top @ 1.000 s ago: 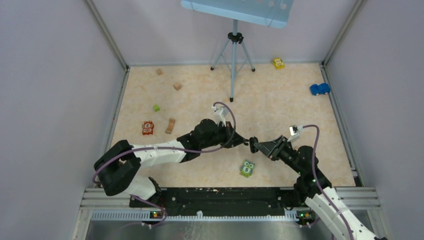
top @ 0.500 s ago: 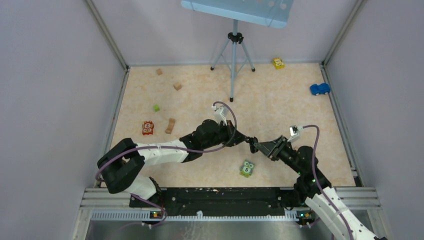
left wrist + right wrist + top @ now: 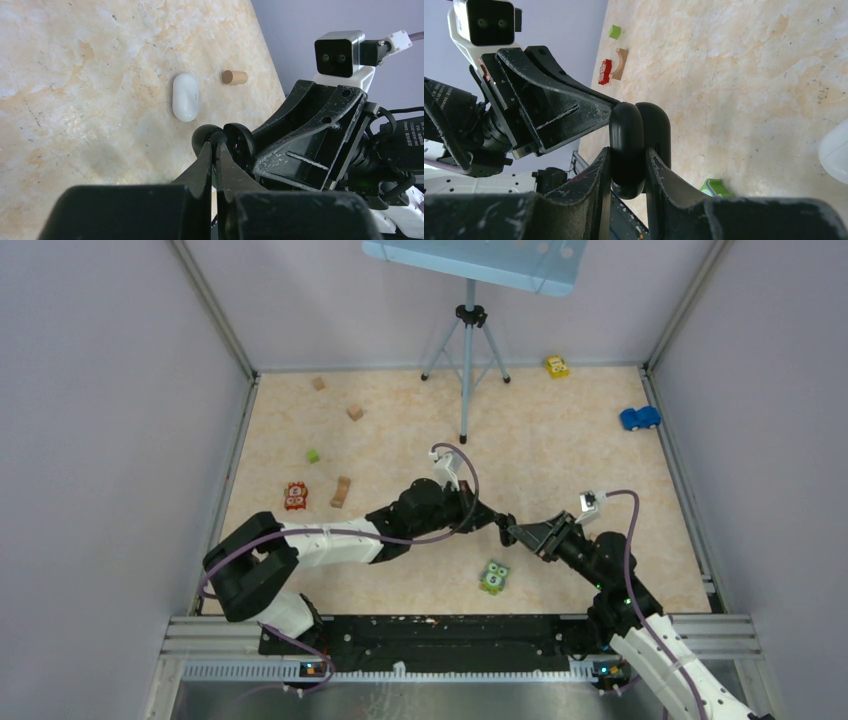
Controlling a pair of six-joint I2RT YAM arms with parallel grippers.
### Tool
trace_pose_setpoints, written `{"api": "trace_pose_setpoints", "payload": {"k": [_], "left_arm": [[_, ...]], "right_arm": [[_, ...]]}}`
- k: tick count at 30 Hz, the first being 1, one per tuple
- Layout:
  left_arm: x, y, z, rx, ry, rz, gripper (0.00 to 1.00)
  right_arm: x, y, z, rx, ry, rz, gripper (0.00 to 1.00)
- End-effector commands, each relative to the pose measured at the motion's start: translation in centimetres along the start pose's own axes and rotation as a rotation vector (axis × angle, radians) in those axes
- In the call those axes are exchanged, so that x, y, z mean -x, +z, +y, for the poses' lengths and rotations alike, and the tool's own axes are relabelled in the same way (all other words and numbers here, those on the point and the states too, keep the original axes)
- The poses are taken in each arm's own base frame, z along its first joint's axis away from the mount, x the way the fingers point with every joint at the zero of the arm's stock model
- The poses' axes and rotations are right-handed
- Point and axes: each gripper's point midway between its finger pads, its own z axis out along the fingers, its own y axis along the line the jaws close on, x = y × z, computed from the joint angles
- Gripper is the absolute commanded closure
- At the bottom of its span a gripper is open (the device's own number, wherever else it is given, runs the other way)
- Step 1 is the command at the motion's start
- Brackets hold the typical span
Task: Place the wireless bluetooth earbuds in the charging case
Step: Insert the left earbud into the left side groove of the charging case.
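Observation:
My right gripper [image 3: 514,531] is shut on a black pebble-shaped charging case [image 3: 626,135] and holds it above the table, lid open beside the body. My left gripper [image 3: 216,137] is shut, and its tips are right at the case's opening [image 3: 240,142]. The two grippers meet tip to tip in the top view, the left gripper [image 3: 496,521] on the left. A closed white case [image 3: 185,97] lies on the table beyond them; its edge shows in the right wrist view [image 3: 836,155]. The white earbuds are out of view.
A green owl toy [image 3: 494,577] lies just in front of the grippers. A tripod [image 3: 466,350] stands at the back middle. A tan wooden peg [image 3: 234,76] lies beside the white case. Red block [image 3: 295,496], wooden arch [image 3: 341,491], green cube [image 3: 313,455], toy cars [image 3: 640,418] lie farther off.
My left arm has reached a little farther right, bringing its shut fingertips up against the black case. The right gripper has held the case nearly still.

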Motion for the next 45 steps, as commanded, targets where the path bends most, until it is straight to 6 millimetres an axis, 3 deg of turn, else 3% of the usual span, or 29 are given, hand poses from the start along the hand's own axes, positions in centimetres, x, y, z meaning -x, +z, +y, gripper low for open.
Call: {"api": "trace_pose_setpoints", "payload": {"k": [1,15,26,34,37,38,45], "left_arm": [[1.2,0.5,-2.3,-0.059,0.003,-0.042,1.00],[-0.1,1.7,-2.2,0.004,0.018,-0.005,1.00],[0.6,1.4,-1.7,0.104,0.085,-0.051,1.00],[-0.1,2.3,-2.1,0.112,0.122,-0.004,1.00],[-0.1,2.4,-2.2,0.119,0.127,0.002,0.79],[-0.1,2.3,-2.2,0.122,0.127,0.001,0.76],[0.5,1.7,-2.1,0.137,0.129,-0.027,0.78]], "right_arm": [[0.9,0.0,1.6,0.061,-0.012,-0.032,0.95],[1.2,0.1,1.8,0.070,-0.002,-0.046,0.95],[1.0,0.0,1.5,0.067,0.004,-0.047,0.95],[1.0,0.0,1.5,0.066,0.005,-0.049,0.95],[1.0,0.0,1.4,0.063,0.004,-0.048,0.95],[1.0,0.0,1.4,0.063,0.004,-0.048,0.95],[0.9,0.0,1.2,0.059,0.007,-0.046,0.95]]}}
